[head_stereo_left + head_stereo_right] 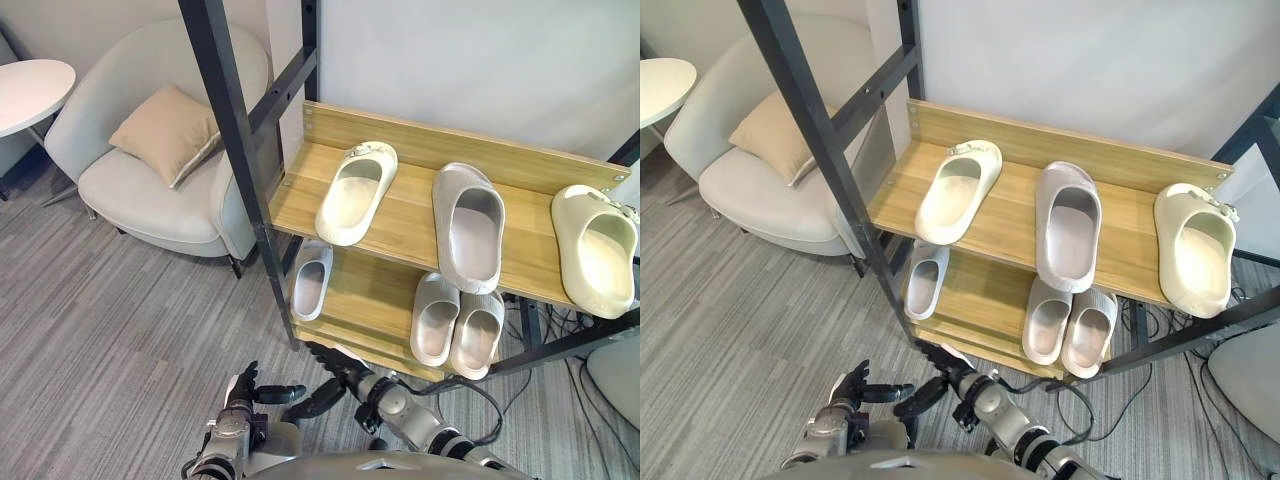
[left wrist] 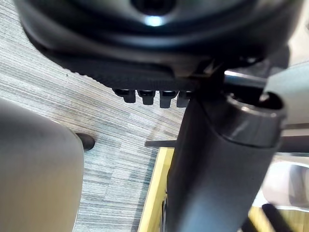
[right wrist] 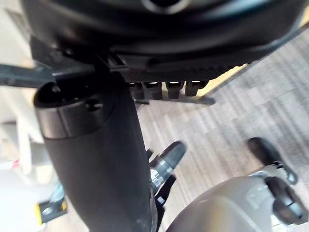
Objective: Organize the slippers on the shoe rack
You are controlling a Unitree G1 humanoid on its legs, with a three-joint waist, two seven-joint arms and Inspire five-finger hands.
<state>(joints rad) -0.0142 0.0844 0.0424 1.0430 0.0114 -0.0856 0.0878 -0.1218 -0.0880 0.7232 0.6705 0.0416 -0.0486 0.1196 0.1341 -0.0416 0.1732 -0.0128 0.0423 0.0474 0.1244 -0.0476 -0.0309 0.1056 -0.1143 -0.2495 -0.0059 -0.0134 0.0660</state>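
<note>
Your left hand (image 1: 243, 395) hung low over carpet (image 1: 120, 330) before shoe rack (image 1: 412, 215), fingers straight, holding nothing. Your right hand (image 1: 335, 365) sat just beside it, fingers spread toward rack, also empty. Top shelf carried cream slipper (image 1: 355, 192), grey slipper (image 1: 470, 228), second cream slipper (image 1: 597, 250), all apart. Lower shelf held pale slipper (image 1: 311, 281) at left, grey pair (image 1: 435, 318) at right.

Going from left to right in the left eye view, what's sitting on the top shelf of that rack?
left cream slipper → grey slipper → right cream slipper
</note>
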